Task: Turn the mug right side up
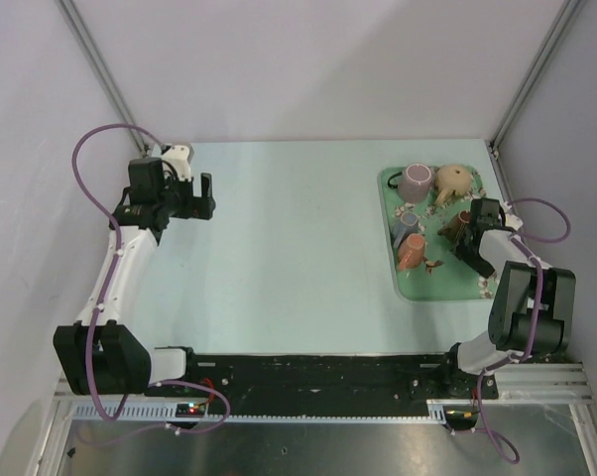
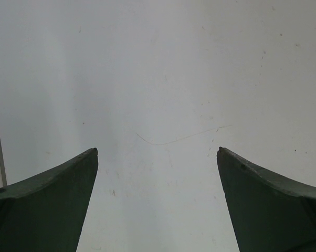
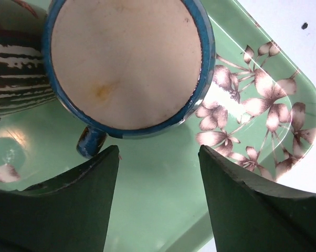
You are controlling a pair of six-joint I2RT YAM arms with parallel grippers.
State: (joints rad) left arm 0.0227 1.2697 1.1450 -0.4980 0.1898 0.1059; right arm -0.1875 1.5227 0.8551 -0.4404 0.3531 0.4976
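Note:
A blue mug (image 3: 126, 63) stands upside down on the green flowered tray (image 3: 163, 210), its beige base facing up and its handle at the lower left. In the top view it is the tan round mug (image 1: 455, 179) near the tray's far right corner. My right gripper (image 3: 158, 149) is open and empty just short of the mug, not touching it; it hovers over the tray (image 1: 417, 288) in the top view (image 1: 471, 222). My left gripper (image 1: 207, 195) is open and empty at the far left, over bare table (image 2: 157, 149).
A dark striped mug (image 3: 16, 79) stands right beside the blue one. The tray also holds a purple mug (image 1: 416, 181), a small bluish mug (image 1: 409, 217) and an orange mug (image 1: 412, 251). The tray's corner (image 3: 310, 105) is at the right.

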